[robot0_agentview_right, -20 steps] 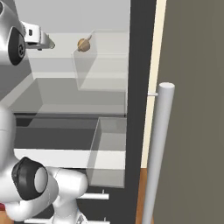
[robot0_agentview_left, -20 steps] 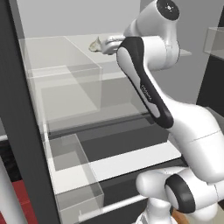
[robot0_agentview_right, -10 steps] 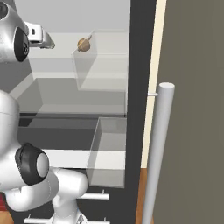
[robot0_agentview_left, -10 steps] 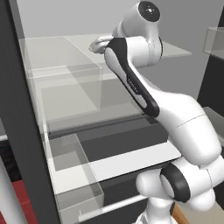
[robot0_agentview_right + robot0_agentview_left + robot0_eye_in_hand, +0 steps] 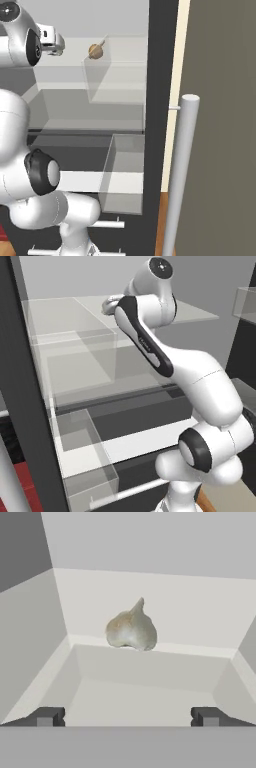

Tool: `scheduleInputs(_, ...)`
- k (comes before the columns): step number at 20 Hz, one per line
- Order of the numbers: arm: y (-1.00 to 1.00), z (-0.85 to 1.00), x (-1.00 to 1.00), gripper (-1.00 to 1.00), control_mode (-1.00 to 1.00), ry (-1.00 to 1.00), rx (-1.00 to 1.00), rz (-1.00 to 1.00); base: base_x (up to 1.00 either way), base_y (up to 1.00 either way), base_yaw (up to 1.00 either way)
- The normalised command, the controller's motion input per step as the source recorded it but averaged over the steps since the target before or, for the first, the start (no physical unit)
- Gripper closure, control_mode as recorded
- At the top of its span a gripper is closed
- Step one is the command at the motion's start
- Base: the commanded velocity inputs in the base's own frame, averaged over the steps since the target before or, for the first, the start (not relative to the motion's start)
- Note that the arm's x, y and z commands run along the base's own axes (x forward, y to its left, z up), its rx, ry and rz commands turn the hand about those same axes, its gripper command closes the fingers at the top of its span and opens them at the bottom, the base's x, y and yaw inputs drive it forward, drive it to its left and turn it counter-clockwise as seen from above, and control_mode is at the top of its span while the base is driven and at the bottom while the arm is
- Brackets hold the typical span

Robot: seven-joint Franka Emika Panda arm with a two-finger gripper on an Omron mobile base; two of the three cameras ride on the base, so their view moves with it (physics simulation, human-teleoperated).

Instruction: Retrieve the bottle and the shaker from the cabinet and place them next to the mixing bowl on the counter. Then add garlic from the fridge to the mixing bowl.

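Interior of the fridge (image 5: 30, 406), seen past the raised arm. The dark frame is standing at the near edge in both base views, and the grey interior is carrying clear glass shelves (image 5: 195, 313) and clear drawers (image 5: 122, 175). The garlic (image 5: 132, 629) is lying on the upper shelf, stem tip pointing up and slightly tilted; in the right base view a brown onion is sitting just beside the corner of a clear bin (image 5: 117, 70) and appears to be outside it, though the bin's transparent walls are making this hard to judge. The visible drawers and bins are holding nothing that can be made out.

The gripper (image 5: 127, 717) is pointing straight at the bulb, its fingertips (image 5: 46, 717) spread wide apart and holding nothing; the garlic is lying beyond them, not touching either tip. In the right base view the gripper (image 5: 52, 44) is hovering at shelf height, near the garlic but apart from it.
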Motion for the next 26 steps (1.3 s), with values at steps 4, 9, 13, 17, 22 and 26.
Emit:
scheduleInputs(4,0.0,-0.03,0.47,-1.0,-1.0,0.0,0.0,0.0,0.0,0.0,0.0)
scheduleInputs(9,0.0,-0.07,0.47,-1.0,-1.0,0.0,0.0,0.0,0.0,0.0,0.0)
scheduleInputs(13,0.0,-0.01,0.44,-1.0,-1.0,0.0,0.0,0.0,0.0,0.0,0.0)
scheduleInputs(17,0.02,0.0,0.48,-1.0,-1.0,0.0,0.0,0.0,0.0,0.0,0.0)
scheduleInputs(22,0.14,-0.02,0.36,-1.0,-1.0,0.0,0.0,0.02,0.0,0.0,0.0)
scheduleInputs(26,0.05,0.0,-0.05,-1.0,-1.0,0.0,0.0,0.04,0.0,0.0,0.0)
